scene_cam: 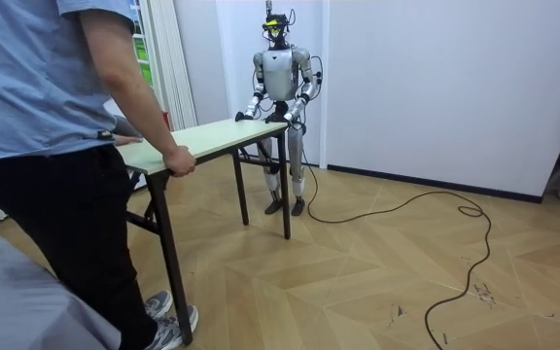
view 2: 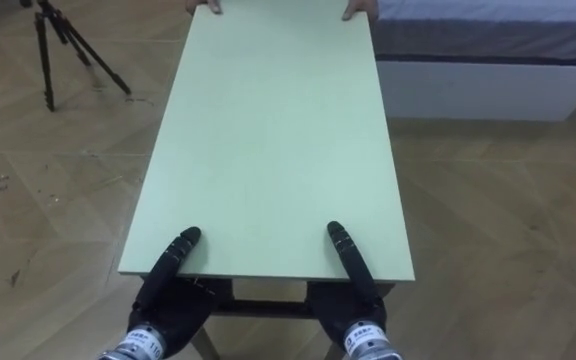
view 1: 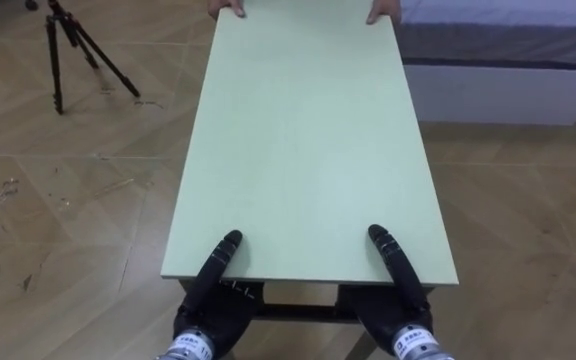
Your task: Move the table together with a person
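Parquet floor [view 1: 58, 190] under a pale green table [view 1: 298, 150], with the robot at one short end and a person at the other.

Nearest, the left hand [view 1: 211, 302] and right hand [view 1: 396, 305] each lay a thumb on the near edge, equally close. How far they close underneath I cannot tell. The table's long axis runs straight ahead to the person's hands [view 1: 383, 12] on the far edge, between tripod [view 1: 68, 50] and bed [view 1: 508, 60]. The room view adds the table legs [scene_cam: 285, 185] on the floor and the person [scene_cam: 56, 146] standing.
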Controlling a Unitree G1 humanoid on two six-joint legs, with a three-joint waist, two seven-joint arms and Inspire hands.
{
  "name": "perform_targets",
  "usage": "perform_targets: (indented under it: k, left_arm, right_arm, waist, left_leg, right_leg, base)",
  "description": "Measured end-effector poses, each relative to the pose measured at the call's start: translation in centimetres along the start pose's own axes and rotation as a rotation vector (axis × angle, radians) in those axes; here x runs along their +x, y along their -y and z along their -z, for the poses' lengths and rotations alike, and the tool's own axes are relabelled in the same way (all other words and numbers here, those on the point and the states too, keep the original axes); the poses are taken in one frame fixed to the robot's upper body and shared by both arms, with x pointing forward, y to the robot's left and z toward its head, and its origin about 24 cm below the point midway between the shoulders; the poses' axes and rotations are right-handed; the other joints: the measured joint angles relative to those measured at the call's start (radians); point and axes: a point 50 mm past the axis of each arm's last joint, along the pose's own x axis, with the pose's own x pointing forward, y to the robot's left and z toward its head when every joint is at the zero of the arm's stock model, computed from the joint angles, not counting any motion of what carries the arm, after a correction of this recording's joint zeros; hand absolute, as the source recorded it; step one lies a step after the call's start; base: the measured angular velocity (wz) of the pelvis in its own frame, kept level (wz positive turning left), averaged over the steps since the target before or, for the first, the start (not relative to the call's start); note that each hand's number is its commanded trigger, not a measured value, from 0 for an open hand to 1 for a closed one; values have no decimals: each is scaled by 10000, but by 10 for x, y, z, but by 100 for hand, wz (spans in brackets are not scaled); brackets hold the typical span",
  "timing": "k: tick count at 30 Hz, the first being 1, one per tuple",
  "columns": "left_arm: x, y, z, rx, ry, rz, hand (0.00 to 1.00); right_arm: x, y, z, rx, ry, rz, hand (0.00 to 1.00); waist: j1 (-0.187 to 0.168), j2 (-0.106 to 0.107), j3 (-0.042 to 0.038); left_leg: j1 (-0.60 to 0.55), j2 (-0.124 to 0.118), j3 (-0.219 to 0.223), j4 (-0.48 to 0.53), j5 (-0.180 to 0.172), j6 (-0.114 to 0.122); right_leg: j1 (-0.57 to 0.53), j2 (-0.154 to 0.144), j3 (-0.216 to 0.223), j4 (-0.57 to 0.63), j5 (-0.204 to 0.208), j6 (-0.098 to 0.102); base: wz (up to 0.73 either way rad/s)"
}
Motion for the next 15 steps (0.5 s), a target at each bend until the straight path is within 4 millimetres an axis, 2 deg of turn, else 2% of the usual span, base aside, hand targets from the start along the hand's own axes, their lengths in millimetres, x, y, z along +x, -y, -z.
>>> perform_targets:
  k: [9,15]
  left_arm:
    - [0,-1,0,16,55,-40,100]
    - [3,6,1,-83,151,219,100]
  right_arm:
    - [1,-2,0,-207,12,-47,100]
    - [6,-10,-3,-271,79,-130,100]
  waist:
    - [3,77,-17]
    - [-67,86,-23]
  left_leg:
    - [136,2,-3,-1,1,0]
    - [161,0,-4,2,1,0]
  right_leg:
    - [147,3,-6,-18,1,-1]
    - [170,-2,13,-3,0,0]
  base:
    - [0]
    - [0]
